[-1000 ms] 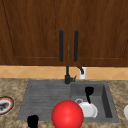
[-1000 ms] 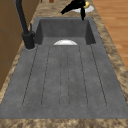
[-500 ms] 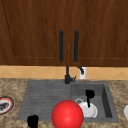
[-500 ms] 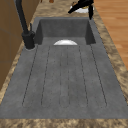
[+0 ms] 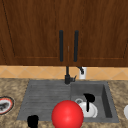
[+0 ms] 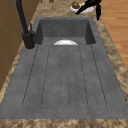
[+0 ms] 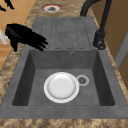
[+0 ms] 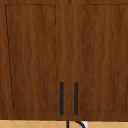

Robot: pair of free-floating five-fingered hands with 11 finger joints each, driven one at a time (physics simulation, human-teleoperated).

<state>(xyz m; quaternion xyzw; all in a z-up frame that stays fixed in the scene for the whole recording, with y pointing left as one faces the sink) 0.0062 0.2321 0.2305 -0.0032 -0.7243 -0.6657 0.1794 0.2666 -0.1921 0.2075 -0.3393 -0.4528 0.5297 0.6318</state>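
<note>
My right hand [image 5: 88, 98] hovers over the sink basin [image 5: 106, 97], above a white plate [image 5: 91, 111] lying on its floor. In the right side view this hand [image 7: 23, 36] floats at the basin's front-left corner with straight fingers and holds nothing; the plate [image 7: 61, 87] lies beside the drain [image 7: 82, 80]. In the left side view the same hand [image 6: 88, 4] hangs past the basin's far end. My left hand [image 5: 32, 121] stays low by the front edge of the drainboard [image 5: 45, 97]. A red ball [image 5: 67, 114] sits at the sink's front edge.
A black faucet [image 5: 67, 75] stands behind the sink. A red-rimmed plate [image 5: 5, 105] lies on the counter at the left, another white dish [image 5: 126, 111] at the right. Overhead, the wall cabinet's doors [image 8: 32, 57] are closed, with two black handles [image 8: 61, 98].
In the left side view my right hand has drifted a little toward the counter's front edge. The plate, the ball and the left hand have not moved.
</note>
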